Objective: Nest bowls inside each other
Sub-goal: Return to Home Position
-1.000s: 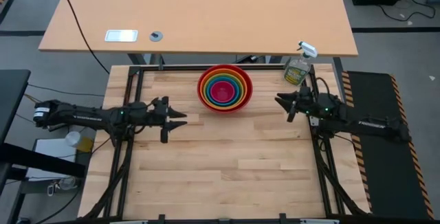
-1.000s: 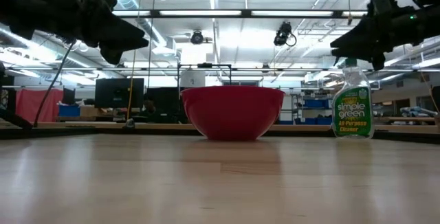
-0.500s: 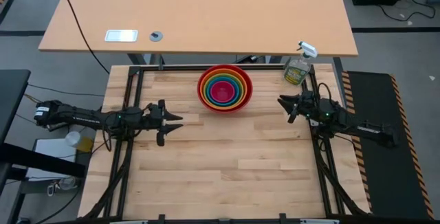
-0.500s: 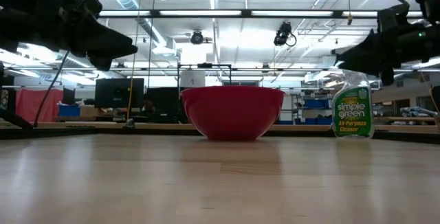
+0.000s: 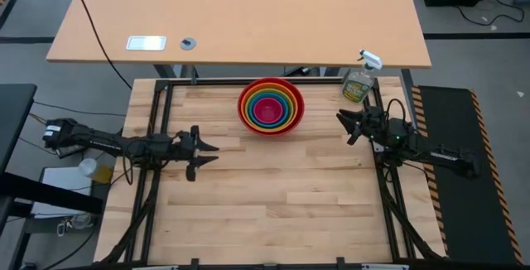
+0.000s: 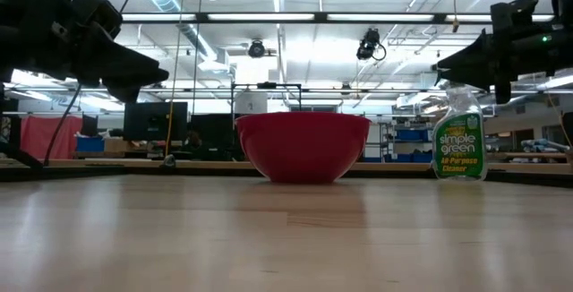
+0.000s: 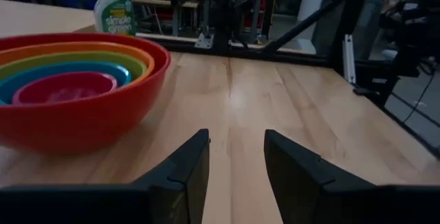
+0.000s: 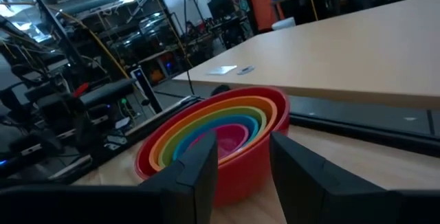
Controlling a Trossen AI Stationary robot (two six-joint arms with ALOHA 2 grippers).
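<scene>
Several bowls sit nested in a red outer bowl (image 5: 271, 107) at the table's far middle, its base on the wood; the inner ones are orange, yellow-green, blue and pink (image 7: 65, 86) (image 8: 227, 138). My left gripper (image 5: 214, 151) hovers open near the table's left edge, above the surface, pointing right. My right gripper (image 5: 341, 122) hovers open near the right edge, pointing toward the bowls. Both stand well clear of the bowls, with nothing between their fingers (image 7: 237, 162) (image 8: 244, 165).
A green cleaner spray bottle (image 5: 358, 82) stands at the table's far right corner, close behind my right gripper. A larger tan table (image 5: 240, 17) lies beyond the far edge. The wooden surface (image 5: 273, 195) in front of the bowls is free room.
Both arms have drawn back from the bowls and sunk lower: my left gripper toward the table's left edge, my right gripper toward the right edge. The nested bowls have stayed where they were.
</scene>
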